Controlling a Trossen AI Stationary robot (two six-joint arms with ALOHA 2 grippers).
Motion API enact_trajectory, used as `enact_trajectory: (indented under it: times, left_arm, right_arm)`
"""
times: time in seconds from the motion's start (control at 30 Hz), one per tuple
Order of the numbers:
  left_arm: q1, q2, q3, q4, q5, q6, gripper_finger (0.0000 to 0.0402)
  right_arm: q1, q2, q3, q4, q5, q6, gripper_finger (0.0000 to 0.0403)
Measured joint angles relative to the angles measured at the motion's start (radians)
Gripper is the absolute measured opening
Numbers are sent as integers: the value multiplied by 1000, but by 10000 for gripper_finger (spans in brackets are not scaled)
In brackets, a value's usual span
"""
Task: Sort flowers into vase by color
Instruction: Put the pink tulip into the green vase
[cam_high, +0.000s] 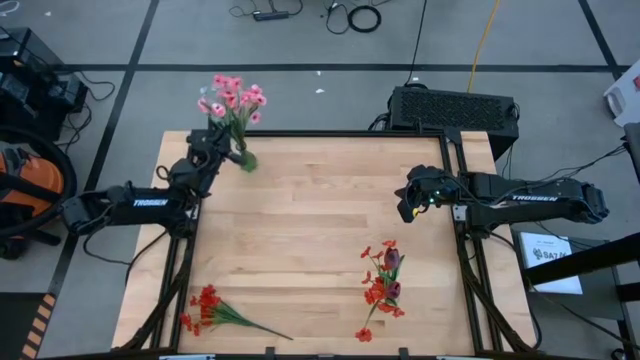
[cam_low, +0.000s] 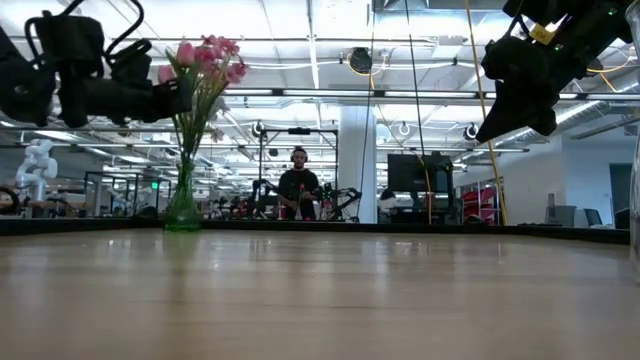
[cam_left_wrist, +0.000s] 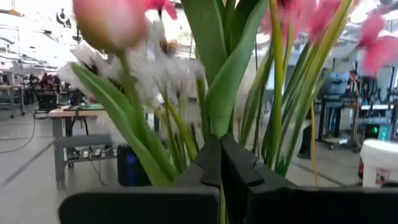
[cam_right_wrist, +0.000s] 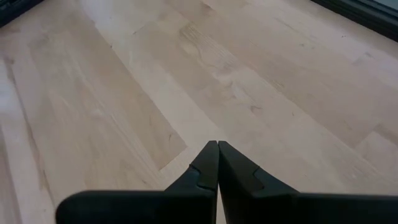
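A green glass vase (cam_high: 246, 160) (cam_low: 182, 205) stands near the table's far left corner and holds pink flowers (cam_high: 235, 98) (cam_low: 205, 55). My left gripper (cam_high: 224, 150) (cam_low: 186, 96) (cam_left_wrist: 219, 146) hovers high beside the bunch, at stem height, shut among green stems and leaves. A pink tulip bud (cam_left_wrist: 109, 22) and a pale white sprig (cam_left_wrist: 155, 68) show close ahead of it. Red flowers with dark tulip buds (cam_high: 385, 285) lie near the table's right front. A red cluster (cam_high: 205, 308) lies at the left front. My right gripper (cam_high: 405, 205) (cam_right_wrist: 217, 149) is shut, in the air over the right half. My left gripper is shut on a thin green stem (cam_left_wrist: 220, 208) that shows as a sliver between its two fingers. It comes level from the table's left side, well above the table. A broad green leaf (cam_left_wrist: 221, 81) rises just past the fingertips. Which flower the stem belongs to is hidden.
Bare wood covers the middle of the table (cam_high: 310, 220). A black box (cam_high: 455, 108) sits beyond the far edge on the right. A person (cam_low: 298, 185) sits far off in the room behind the table.
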Motion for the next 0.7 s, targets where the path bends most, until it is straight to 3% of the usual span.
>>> enact_trajectory:
  times: [0.37, 0.7]
  left_arm:
    - [0, 0, -24, -181, 20, -1, 0]
    - [-1, 0, -24, -181, 25, -52, 20]
  right_arm:
    - [-1, 0, 0, 0, 26, 0, 0]
    - [-1, 0, 0, 0, 30, 22, 0]
